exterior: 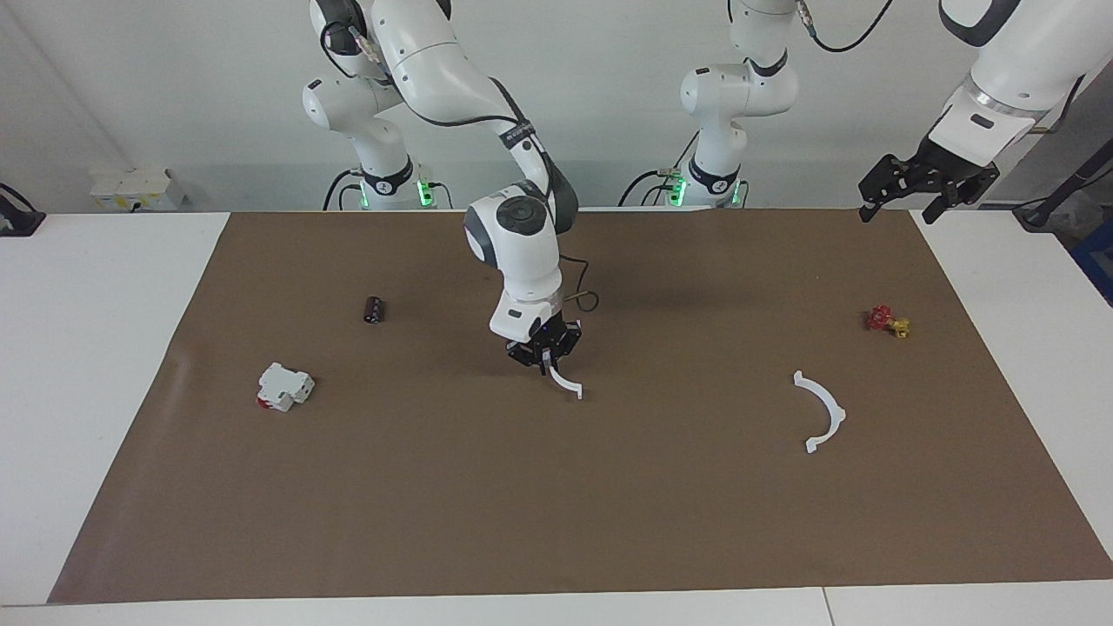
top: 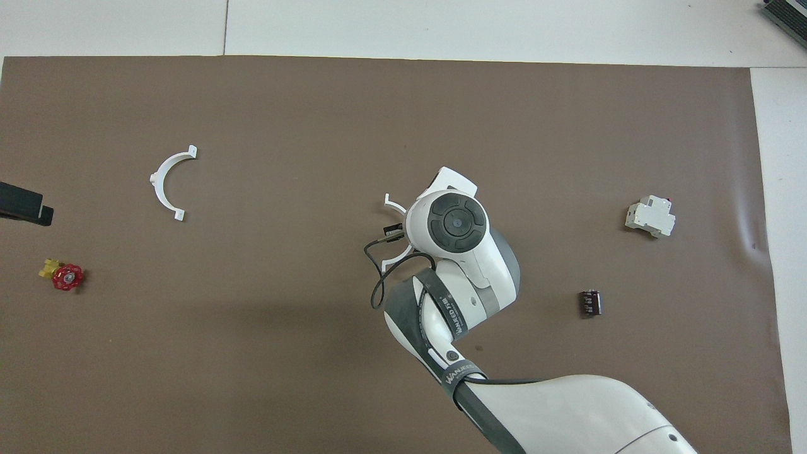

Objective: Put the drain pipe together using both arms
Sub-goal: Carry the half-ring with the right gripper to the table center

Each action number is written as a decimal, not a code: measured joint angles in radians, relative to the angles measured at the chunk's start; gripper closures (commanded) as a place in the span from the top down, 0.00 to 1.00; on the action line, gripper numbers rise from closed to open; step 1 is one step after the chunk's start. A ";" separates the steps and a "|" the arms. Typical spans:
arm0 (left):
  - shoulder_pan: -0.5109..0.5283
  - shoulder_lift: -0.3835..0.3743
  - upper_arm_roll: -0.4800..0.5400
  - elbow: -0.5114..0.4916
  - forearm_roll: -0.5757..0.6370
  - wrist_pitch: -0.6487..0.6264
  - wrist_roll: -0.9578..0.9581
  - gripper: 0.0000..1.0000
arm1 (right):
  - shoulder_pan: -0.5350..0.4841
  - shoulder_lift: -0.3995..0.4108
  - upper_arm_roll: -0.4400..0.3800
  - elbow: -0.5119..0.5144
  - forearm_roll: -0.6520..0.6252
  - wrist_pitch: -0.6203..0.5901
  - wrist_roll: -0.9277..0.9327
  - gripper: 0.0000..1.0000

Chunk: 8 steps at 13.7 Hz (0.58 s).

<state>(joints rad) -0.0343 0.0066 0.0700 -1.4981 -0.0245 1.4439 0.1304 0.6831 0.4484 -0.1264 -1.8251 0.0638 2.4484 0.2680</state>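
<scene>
right gripper pinching one white half-ring, raised over mid-mat | left gripper spread, waiting at its mat corner | other half-ring lies toward left arm's end | step: carrying; next: left picks its half, tabs aligned

Matt brown paper mat

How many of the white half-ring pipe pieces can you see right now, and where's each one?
2. One half-ring is held in the right gripper over the middle of the mat. The other half-ring lies on the mat toward the left arm's end. None seems hidden.
</scene>
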 measured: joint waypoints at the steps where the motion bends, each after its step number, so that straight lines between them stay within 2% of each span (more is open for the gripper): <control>1: 0.000 0.000 0.000 0.000 0.000 0.000 0.000 1.00 | 0.000 0.001 0.000 -0.001 -0.025 0.001 0.002 0.00; 6: 0.000 0.000 -0.008 -0.001 0.000 0.006 0.000 1.00 | 0.000 0.004 -0.003 -0.013 -0.065 0.005 0.002 0.00; 8: 0.000 -0.003 -0.009 -0.020 0.000 0.054 0.000 1.00 | 0.000 0.005 -0.003 -0.019 -0.066 0.005 0.002 0.00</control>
<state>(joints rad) -0.0343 0.0037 0.0614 -1.5176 -0.0250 1.4984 0.1303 0.6831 0.4531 -0.1291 -1.8438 -0.0018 2.4534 0.2702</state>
